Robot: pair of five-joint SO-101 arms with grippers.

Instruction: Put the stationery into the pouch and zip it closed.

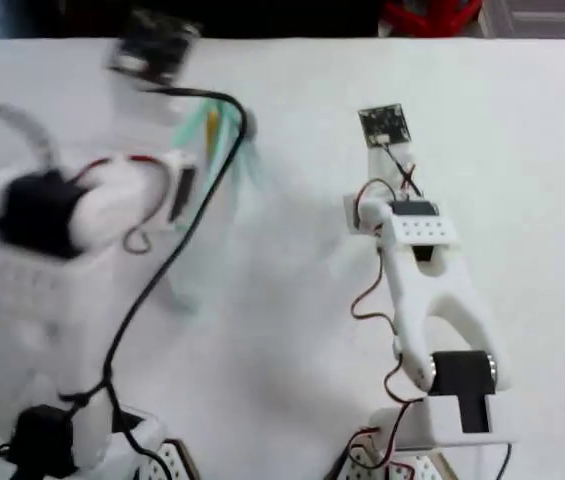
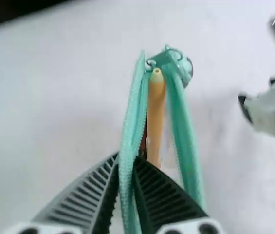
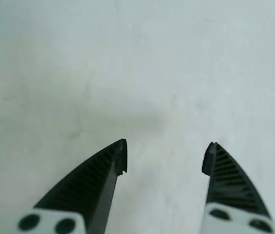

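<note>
The pouch (image 2: 178, 126) was pinched by its teal zipper edge in the left gripper (image 2: 126, 161), with an orange pen (image 2: 155, 112) tucked inside just past the tips. The right gripper (image 3: 165, 157) was held spread apart over the table (image 3: 127, 58).

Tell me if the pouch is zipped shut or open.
Open. The pouch has its zipper edges apart, with an orange pen between them.

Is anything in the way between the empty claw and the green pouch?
Nothing visible does. The right gripper hangs open, and only bare table lies between it and the pouch, pinched in the left gripper. A black cable curves beside the pouch.
</note>
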